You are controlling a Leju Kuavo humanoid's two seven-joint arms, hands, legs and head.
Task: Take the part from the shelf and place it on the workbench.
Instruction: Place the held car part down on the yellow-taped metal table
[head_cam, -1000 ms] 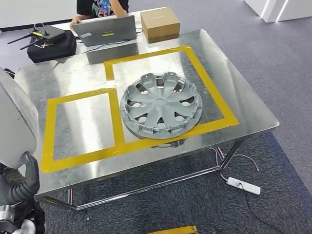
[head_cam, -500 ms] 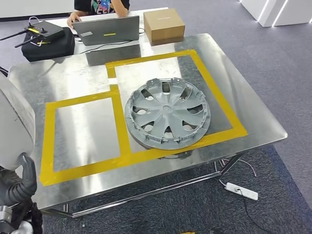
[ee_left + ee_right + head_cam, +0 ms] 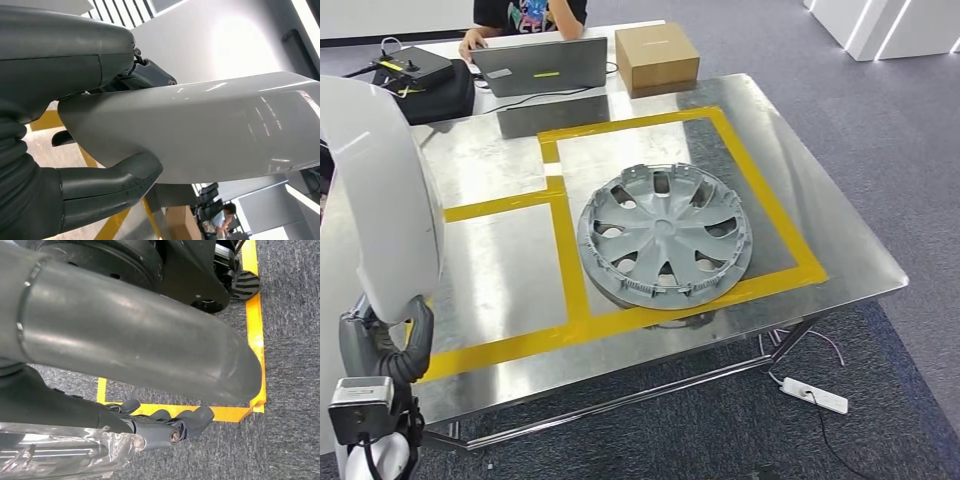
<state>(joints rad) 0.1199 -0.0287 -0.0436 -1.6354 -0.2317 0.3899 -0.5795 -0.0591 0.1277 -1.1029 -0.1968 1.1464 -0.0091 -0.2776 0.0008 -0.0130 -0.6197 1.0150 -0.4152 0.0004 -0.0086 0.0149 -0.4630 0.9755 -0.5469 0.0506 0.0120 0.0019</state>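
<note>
One white part [image 3: 384, 200], gripped by the left hand's [image 3: 392, 345] fingers [image 3: 109, 187], has risen higher over the workbench [image 3: 818, 215].

No readable text (labels too small)

glossy white plastic part [image 3: 384, 200], brushed metal workbench [image 3: 803, 180], matt grey hubcap [image 3: 665, 235].
</note>
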